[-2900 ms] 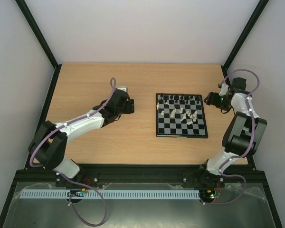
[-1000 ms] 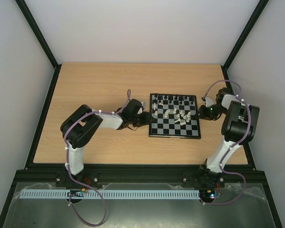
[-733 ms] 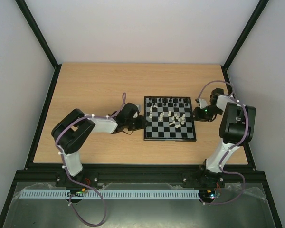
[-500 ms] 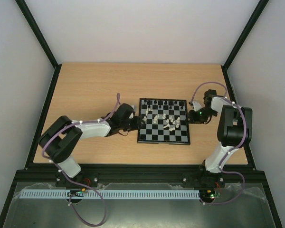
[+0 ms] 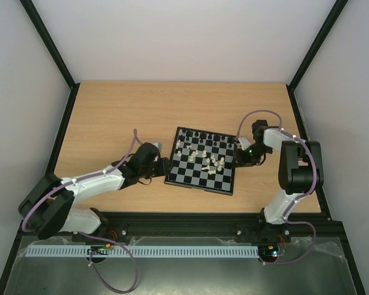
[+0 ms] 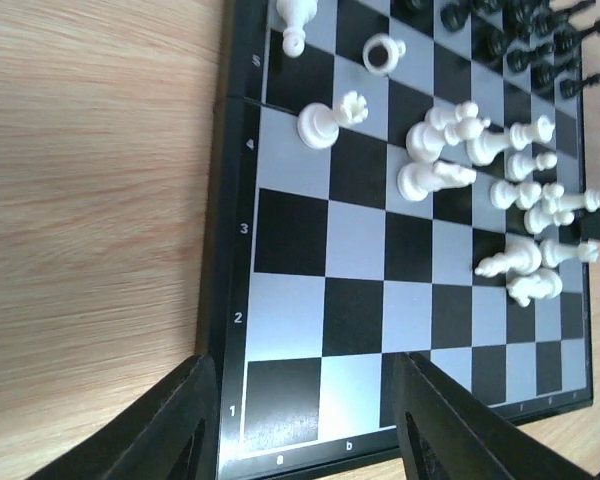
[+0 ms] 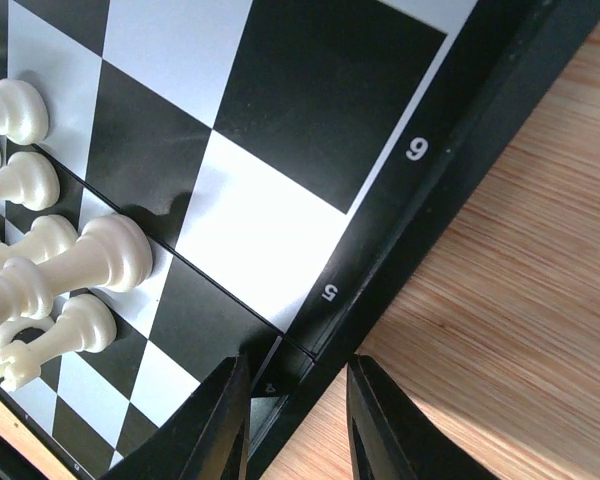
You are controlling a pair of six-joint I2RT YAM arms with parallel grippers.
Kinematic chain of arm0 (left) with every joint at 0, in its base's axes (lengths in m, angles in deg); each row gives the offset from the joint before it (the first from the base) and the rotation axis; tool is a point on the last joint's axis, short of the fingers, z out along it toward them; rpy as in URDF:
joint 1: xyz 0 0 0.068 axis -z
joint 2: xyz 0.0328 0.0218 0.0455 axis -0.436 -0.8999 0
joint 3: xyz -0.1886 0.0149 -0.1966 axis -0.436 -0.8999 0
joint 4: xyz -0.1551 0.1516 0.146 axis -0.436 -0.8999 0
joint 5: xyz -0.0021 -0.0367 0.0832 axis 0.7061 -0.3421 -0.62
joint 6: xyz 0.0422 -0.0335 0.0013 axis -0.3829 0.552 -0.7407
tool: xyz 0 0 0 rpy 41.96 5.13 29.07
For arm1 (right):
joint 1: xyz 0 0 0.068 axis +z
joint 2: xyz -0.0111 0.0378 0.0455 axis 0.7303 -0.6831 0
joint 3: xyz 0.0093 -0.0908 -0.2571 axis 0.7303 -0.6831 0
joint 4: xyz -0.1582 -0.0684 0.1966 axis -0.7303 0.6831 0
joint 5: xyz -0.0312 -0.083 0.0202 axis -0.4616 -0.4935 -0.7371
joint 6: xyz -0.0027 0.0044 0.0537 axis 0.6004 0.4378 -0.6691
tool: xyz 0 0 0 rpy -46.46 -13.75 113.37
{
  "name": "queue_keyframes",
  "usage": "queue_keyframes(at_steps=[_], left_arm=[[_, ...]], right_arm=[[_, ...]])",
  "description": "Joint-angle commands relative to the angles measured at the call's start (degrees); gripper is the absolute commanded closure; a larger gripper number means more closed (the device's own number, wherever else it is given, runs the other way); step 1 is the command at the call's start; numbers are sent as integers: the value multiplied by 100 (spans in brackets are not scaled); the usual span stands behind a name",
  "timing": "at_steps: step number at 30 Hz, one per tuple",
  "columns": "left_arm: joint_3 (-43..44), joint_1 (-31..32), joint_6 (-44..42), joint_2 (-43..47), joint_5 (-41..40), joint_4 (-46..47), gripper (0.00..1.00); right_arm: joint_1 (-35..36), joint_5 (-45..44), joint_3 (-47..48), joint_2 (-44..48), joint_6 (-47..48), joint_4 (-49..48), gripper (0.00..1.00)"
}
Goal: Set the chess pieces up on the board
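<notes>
The board (image 5: 198, 186) lies skewed on the wooden table, between both arms. Black chess pieces (image 5: 203, 139) line its far rows. Cream-white pieces (image 5: 213, 161) huddle in the middle, several tipped over. My left gripper (image 5: 162, 167) is at the board's left side. In the left wrist view it (image 6: 305, 365) is open and straddles the board (image 6: 360, 270) corner, one finger on the wood and one over the squares, with white pieces (image 6: 450, 175) beyond. My right gripper (image 5: 240, 157) is at the right rim. Its jaws (image 7: 295, 365) are parted across the rim of the board (image 7: 310, 130), next to white pieces (image 7: 95, 255).
Bare wood (image 5: 111, 117) surrounds the board. A black frame rail (image 5: 184, 218) runs along the near edge by the arm bases, and slanted black posts (image 5: 49, 43) stand at the back corners. White walls close in the cell.
The board has slid left and nearer and has turned askew, with both grippers moving along at its sides. The left gripper's jaws have widened.
</notes>
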Motion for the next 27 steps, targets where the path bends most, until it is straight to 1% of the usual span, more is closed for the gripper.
queue_keyframes(at_steps=[1,4,9,17,21,27], left_arm=[[-125,-138,-171,360,-520,-476,46],[-129,-376,-396,181,-247,-397,46],[-139,-597,-659,-181,58,-79,48],[-175,-649,-808,-708,314,300,49],[-301,-651,-748,-637,384,340,52],[-546,-615,-662,-193,384,203,55]], right_arm=[[125,18,-96,6,-146,193,73],[210,-29,-105,-29,-195,135,73],[472,-182,-82,-122,-267,36,73],[857,-363,35,-311,-408,-71,72],[1066,-443,25,-364,-444,-125,73],[1312,-444,-48,-409,-462,-182,72]])
